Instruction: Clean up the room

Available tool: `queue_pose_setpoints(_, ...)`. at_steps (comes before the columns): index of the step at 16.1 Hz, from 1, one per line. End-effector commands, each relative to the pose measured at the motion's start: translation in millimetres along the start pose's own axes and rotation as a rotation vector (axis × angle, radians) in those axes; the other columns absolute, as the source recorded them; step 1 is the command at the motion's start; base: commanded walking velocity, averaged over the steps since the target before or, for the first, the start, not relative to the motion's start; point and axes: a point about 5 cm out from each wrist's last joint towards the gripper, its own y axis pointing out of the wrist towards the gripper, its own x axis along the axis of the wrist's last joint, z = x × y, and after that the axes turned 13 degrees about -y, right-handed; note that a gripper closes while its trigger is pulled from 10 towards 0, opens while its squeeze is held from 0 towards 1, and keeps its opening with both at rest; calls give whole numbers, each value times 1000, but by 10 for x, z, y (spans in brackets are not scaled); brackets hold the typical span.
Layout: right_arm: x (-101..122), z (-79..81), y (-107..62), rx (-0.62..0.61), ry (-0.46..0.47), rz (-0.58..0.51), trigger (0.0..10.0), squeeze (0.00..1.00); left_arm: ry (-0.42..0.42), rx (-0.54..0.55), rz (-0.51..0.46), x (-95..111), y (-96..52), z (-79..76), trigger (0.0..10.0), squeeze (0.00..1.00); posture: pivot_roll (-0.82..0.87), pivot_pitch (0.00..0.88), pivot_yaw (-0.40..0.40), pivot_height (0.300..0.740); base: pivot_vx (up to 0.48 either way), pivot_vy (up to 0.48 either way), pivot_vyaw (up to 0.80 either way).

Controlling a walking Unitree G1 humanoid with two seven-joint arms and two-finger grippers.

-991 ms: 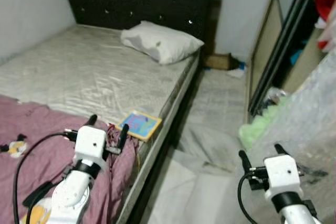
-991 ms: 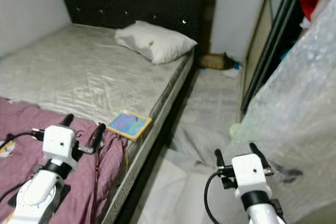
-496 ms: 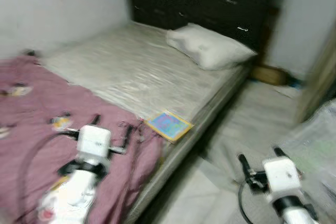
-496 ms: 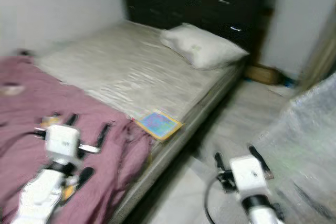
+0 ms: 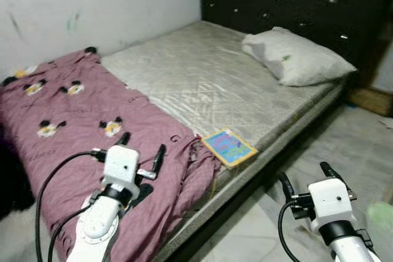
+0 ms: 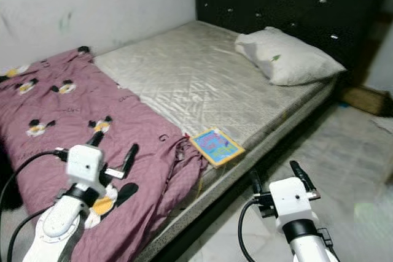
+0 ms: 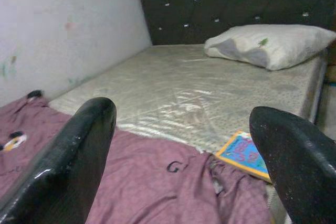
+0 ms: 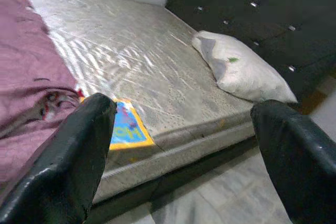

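view swung left | left hand [image 5: 142,153] open over blanket [image 5: 55,115] | book [image 5: 228,148] at bed edge

Bedroom fixtures: bed, wall and floor

A bare mattress [image 5: 209,78] with a shiny quilted cover runs from the centre of the frame toward the upper right, where it meets a black tufted headboard [image 5: 295,4] set with small studs. A whitish pillow [image 5: 298,62] with a grey stain lies on the mattress just before the headboard. A pale wall [image 5: 92,4], scuffed with faint coloured marks, covers the upper left. Grey tiled floor [image 5: 362,145] shows at the lower right, beside the bed's dark edge.
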Motion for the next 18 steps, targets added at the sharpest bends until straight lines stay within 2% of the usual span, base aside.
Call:
queue_pose_setpoints(1, 32, -2, 16, 5, 0, -13, 10000, 0, 16, 14, 1, 2, -11, 51, 10000, 0, -69, 0, 30, 740, 0, 0, 506)
queue_pose_setpoints(3, 101, 18, 65, 6, -2, -37, 10000, 0, 17, 11, 0, 4, -8, 49, 10000, 0, -69, 0, 32, 740, 0, 0, 478)
queue_pose_setpoints(9, 190, 11, 103, -20, -29, -57, 10000, 0, 29, 15, 1, 6, -12, 75, 10000, 0, -49, 0, 40, 740, 0, 0, 0)
queue_pose_setpoints(12, 250, -2, 186, -25, -20, -69, 10000, 0, 34, 22, -8, 18, -3, 74, 10000, 0, -47, 0, 38, 740, 0, 0, 0)
queue_pose_setpoints(18, 238, 34, 243, -13, -8, -62, 10000, 0, 34, 23, -9, 23, 2, 69, 10000, 0, -45, 0, 36, 740, 0, 0, 800)
